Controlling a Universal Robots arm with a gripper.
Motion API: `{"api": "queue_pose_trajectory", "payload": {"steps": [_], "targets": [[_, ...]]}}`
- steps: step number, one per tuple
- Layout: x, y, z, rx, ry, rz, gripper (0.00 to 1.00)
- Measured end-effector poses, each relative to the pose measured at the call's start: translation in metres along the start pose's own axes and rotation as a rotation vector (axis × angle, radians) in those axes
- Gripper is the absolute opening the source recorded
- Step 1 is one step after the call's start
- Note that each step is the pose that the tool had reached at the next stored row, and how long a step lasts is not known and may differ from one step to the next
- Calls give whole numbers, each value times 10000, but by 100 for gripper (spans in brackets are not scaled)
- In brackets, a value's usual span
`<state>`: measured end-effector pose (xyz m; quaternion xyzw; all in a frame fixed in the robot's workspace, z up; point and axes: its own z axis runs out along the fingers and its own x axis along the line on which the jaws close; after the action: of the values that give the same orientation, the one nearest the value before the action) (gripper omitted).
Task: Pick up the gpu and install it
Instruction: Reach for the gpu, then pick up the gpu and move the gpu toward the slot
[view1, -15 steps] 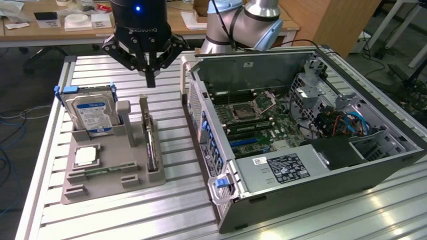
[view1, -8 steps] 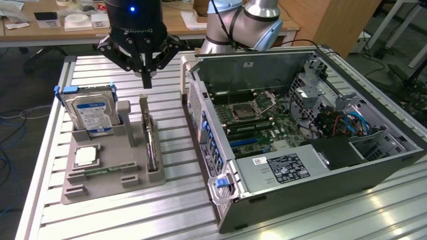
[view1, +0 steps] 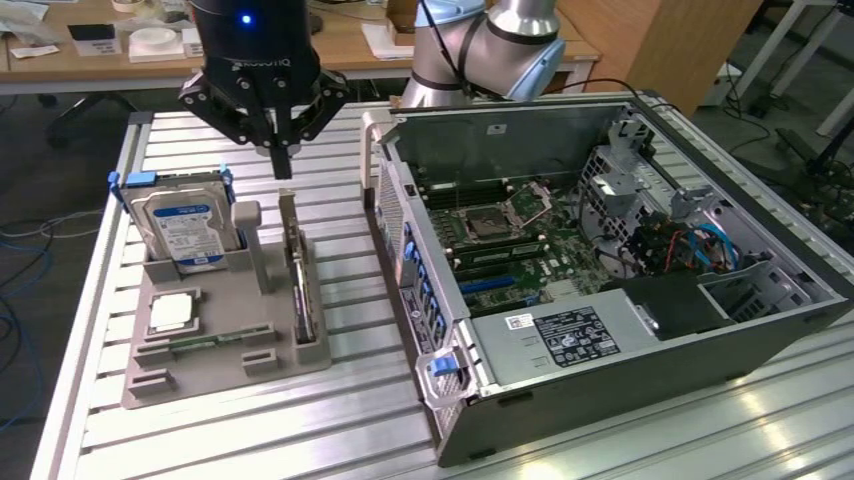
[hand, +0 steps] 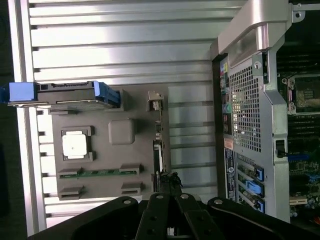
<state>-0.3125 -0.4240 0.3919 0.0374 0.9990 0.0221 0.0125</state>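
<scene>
Just above one end of the card, the black jaws are pinched together, grasping nothing. Below them the thin, dark rectangular gpu (view1: 296, 275) stands on its long edge in a slot of the grey plastic holder (view1: 214, 365), between the silver hard drive (view1: 187, 225) and the open grey computer case (view1: 601, 260) on the ribbed aluminium surface (view1: 334, 430). Its long axis runs alongside the case wall. It looks light, stiff and fragile, and the bare upper edge seems the safest hold.
</scene>
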Motion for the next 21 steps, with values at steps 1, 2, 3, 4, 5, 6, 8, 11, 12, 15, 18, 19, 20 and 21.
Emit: {"api": "queue_pose_trajectory", "payload": {"steps": [1,2,3,4,5,6,8,11,12,15,18,19,20,21], "targets": [[18,-3,-1,0,0,0,11],[37,-6,-1,0,-1,-1,11],[54,-10,-1,0,-1,0,11],[63,-12,-2,0,0,0,11],[64,-12,-2,-1,-1,-1,11],[66,-12,-2,0,-1,-3,11],[71,-12,-2,0,0,-1,11],[77,-13,-2,0,0,0,11],[79,-13,-2,0,0,0,11],[85,-13,-2,0,0,-1,11],[91,-14,-3,0,0,-1,17],[93,-14,-3,0,0,-1,17],[95,-14,-3,0,0,0,23],[97,-14,-3,0,0,0,23]]}}
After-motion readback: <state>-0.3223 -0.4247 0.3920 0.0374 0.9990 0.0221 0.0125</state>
